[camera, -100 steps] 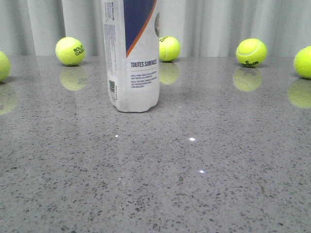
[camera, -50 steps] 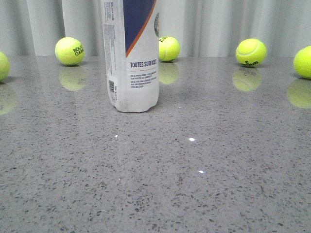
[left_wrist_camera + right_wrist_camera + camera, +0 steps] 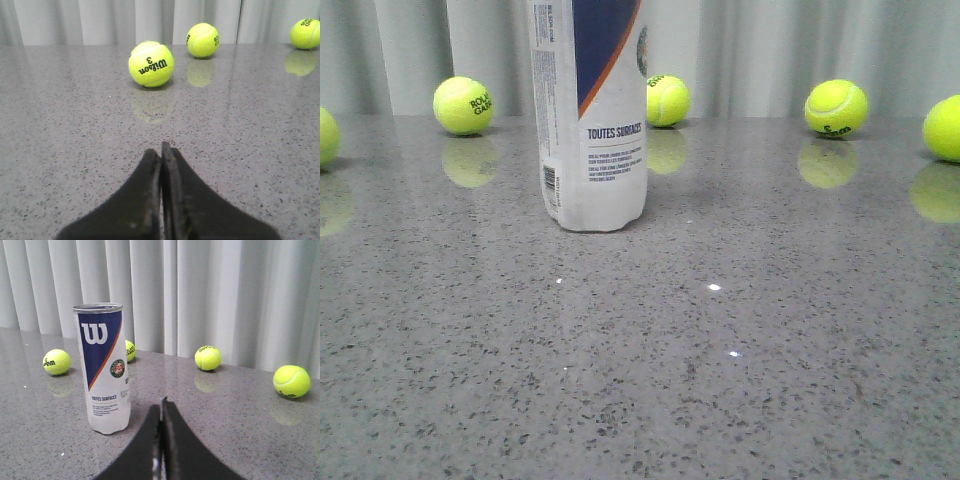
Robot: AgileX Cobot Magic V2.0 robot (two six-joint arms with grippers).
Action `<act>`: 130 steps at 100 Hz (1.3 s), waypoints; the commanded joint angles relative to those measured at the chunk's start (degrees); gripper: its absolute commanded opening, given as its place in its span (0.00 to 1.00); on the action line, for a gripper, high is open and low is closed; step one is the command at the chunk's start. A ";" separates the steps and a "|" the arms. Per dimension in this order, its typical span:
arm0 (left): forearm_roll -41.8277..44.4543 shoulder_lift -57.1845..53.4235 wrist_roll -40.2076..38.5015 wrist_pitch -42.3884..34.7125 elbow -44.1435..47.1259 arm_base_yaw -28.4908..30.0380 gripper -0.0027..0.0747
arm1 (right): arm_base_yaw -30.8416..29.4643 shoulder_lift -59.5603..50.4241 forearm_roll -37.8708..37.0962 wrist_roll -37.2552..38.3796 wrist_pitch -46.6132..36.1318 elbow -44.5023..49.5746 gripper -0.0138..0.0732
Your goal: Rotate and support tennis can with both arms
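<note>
The tennis can [image 3: 592,115] stands upright on the grey speckled table, left of the middle in the front view, its top cut off by the frame. It shows whole in the right wrist view [image 3: 104,369], with the navy panel, white "W" and round emblem facing the camera. My right gripper [image 3: 161,407] is shut and empty, apart from the can and to one side of its base. My left gripper [image 3: 160,150] is shut and empty over bare table; the can is out of its view. Neither gripper shows in the front view.
Several yellow-green tennis balls lie along the table's back near the curtain [image 3: 770,50]: one [image 3: 463,105] left of the can, one [image 3: 667,100] behind it, one [image 3: 836,108] at the right. A Wilson ball [image 3: 151,63] lies ahead of the left gripper.
</note>
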 commanded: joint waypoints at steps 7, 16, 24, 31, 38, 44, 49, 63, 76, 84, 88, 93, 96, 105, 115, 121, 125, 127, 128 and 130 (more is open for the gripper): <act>-0.06 -2.01 -0.74 -4.06 2.54 0.12 0.01 | -0.24 0.57 0.42 -0.03 -4.33 -1.39 0.09; -0.06 -2.01 -0.74 -4.06 2.54 0.12 0.01 | -0.24 0.57 0.42 -0.03 -4.33 -1.39 0.09; -0.06 -2.01 -0.74 -4.06 2.54 0.12 0.01 | -0.24 0.57 0.42 -0.03 -4.33 -1.39 0.09; -0.06 -2.01 -0.74 -4.06 2.54 0.12 0.01 | -0.24 0.57 0.42 -0.03 -4.33 -1.39 0.09; -0.06 -2.01 -0.74 -4.06 2.54 0.12 0.01 | -0.24 0.57 0.42 -0.03 -4.33 -1.39 0.09; -0.06 -2.01 -0.74 -4.06 2.54 0.12 0.01 | -0.24 0.57 0.42 -0.03 -4.33 -1.39 0.09; -0.06 -2.01 -0.74 -4.06 2.54 0.12 0.01 | -0.24 0.57 0.42 -0.03 -4.33 -1.39 0.09; -0.06 -2.01 -0.74 -4.06 2.54 0.12 0.01 | -0.24 0.57 0.42 -0.03 -4.33 -1.39 0.09; -0.06 -2.01 -0.74 -4.06 2.54 0.12 0.01 | -0.24 0.57 0.42 -0.03 -4.75 -1.39 0.09; -0.06 -2.01 -0.74 -4.06 2.54 0.12 0.01 | -0.46 0.57 0.42 0.03 -7.66 -0.61 0.09; -0.06 -2.01 -0.74 -4.06 2.54 0.12 0.01 | -1.49 0.57 0.42 0.03 -10.11 0.15 0.09; -0.06 -2.01 -0.74 -4.06 2.54 0.12 0.01 | -3.73 0.52 0.03 0.03 -13.15 1.21 0.09; -0.06 -2.01 -0.74 -4.06 2.54 0.12 0.01 | -5.30 0.52 -0.42 0.03 -14.59 1.97 0.09; -0.06 -2.01 -0.74 -4.06 2.54 0.12 0.01 | -11.31 0.52 -2.18 0.17 -17.29 4.80 0.09; -0.06 -2.01 -0.74 -4.06 2.54 0.12 0.01 | -18.61 0.52 -6.22 4.36 -17.43 7.91 0.09; -0.06 -2.01 -0.74 -4.06 2.54 0.12 0.01 | -23.22 0.52 -10.49 8.81 -17.43 9.88 0.09; -0.06 -2.01 -0.74 -4.06 2.54 0.12 0.01 | -25.45 0.52 -13.55 12.08 -17.43 11.19 0.09; -0.06 -2.01 -0.74 -4.06 2.54 0.12 0.01 | -26.63 0.52 -14.54 13.44 -17.43 11.85 0.09; -0.06 -2.01 -0.74 -4.06 2.54 0.12 0.01 | -27.34 0.52 -15.50 13.85 -17.51 12.08 0.09; -0.06 -2.01 -0.74 -4.06 2.54 0.12 0.01 | -28.29 0.52 -16.72 14.84 -17.59 12.82 0.09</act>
